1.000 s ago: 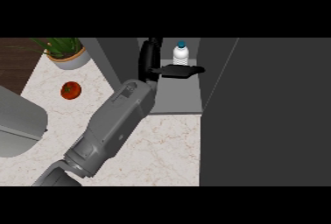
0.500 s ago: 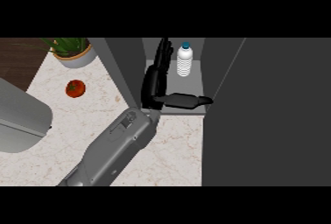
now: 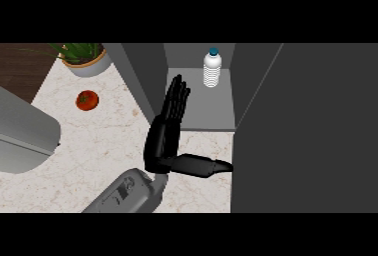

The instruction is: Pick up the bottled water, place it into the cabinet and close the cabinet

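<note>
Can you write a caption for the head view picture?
Water bottle stands inside the cabinet; open hand nearby.

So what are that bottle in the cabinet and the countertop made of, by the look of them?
The bottled water looks like white, ribbed plastic with a blue cap: pale and opaque, with ridges round its body. The countertop looks like polished stone, perhaps marble: off-white with fine brownish veins, though it could be a laminate. The cabinet shows flat, matte dark grey panels; the material is unclear.

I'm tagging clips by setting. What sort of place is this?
Probably a kitchen: a pale marble-look counter with a tomato and a potted plant on it, plus an open grey cabinet with a water bottle standing inside.
</note>
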### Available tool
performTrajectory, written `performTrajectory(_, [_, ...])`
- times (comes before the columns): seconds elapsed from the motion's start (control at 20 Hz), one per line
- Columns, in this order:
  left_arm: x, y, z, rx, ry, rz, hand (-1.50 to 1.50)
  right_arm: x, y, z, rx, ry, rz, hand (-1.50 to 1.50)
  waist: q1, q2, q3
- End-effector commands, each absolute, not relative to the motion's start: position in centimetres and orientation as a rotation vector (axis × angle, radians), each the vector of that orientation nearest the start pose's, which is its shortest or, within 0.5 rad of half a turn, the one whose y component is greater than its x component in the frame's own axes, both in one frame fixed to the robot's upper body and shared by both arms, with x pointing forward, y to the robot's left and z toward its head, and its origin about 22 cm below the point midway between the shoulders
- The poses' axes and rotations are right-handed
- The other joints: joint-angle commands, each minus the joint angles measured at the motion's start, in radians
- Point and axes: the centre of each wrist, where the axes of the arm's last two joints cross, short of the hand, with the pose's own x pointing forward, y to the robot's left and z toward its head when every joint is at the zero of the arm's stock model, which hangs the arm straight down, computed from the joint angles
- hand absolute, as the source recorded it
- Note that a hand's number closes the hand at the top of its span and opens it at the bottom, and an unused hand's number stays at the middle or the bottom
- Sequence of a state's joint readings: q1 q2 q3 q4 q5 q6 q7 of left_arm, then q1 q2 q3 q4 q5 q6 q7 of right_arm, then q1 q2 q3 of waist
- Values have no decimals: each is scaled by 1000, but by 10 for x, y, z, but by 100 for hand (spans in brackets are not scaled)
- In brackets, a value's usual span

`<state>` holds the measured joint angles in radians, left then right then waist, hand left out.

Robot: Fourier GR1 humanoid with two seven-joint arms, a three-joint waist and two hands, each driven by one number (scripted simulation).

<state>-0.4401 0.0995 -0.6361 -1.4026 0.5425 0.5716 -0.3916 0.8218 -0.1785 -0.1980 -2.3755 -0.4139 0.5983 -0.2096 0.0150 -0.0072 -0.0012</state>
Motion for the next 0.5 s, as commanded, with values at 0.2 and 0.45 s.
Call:
performTrajectory(0.2, [223,89,46,-375,-1868,98,-150,51,-285,138,422,-1763,531,150,-2,1,0])
performTrajectory(0.45, [202,122,51,-350,-1885,122,-150,49,-268,144,515,-1739,589,150,-8,1,-1])
